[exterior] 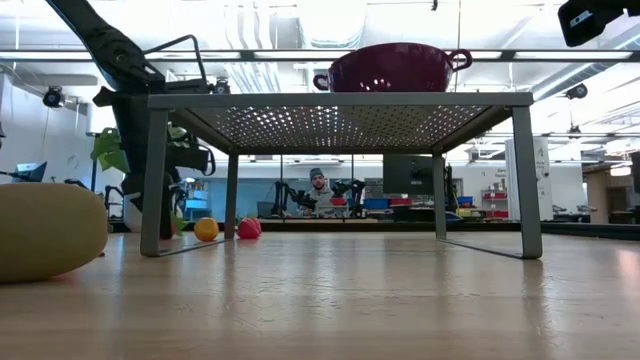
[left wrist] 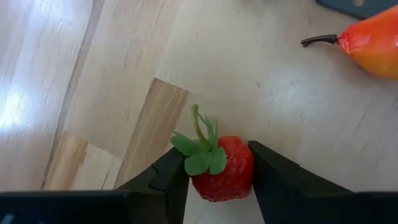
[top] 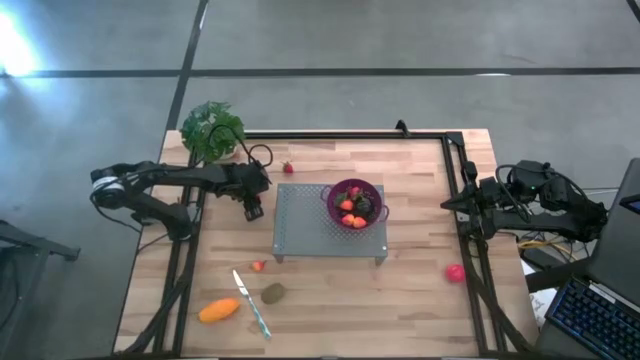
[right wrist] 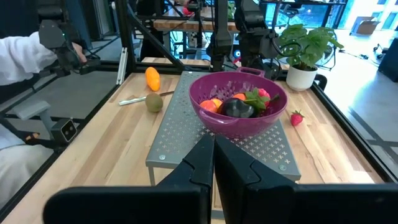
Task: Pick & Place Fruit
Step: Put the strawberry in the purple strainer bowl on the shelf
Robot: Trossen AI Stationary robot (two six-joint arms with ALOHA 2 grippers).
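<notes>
Tabletop (top: pixel 420 290) carries a perforated metal stand (top: pixel 300 225) at centre, purple bowl (top: pixel 352 202) of fruit on top. Left tool (left wrist: pixel 217 180), just left of the stand, clamps a strawberry (left wrist: pixel 222 168). Right tool (right wrist: pixel 214 163), at the right edge, is clenched, empty. Orange fruit (top: pixel 218 311), brown-green oval (top: pixel 272 293) and knife (top: pixel 252 303) lie near-left; pink-red ball (top: pixel 455 272) near-right.

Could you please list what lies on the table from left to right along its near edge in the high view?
Orange fruit → knife → brown-green fruit → pink-red ball.
</notes>
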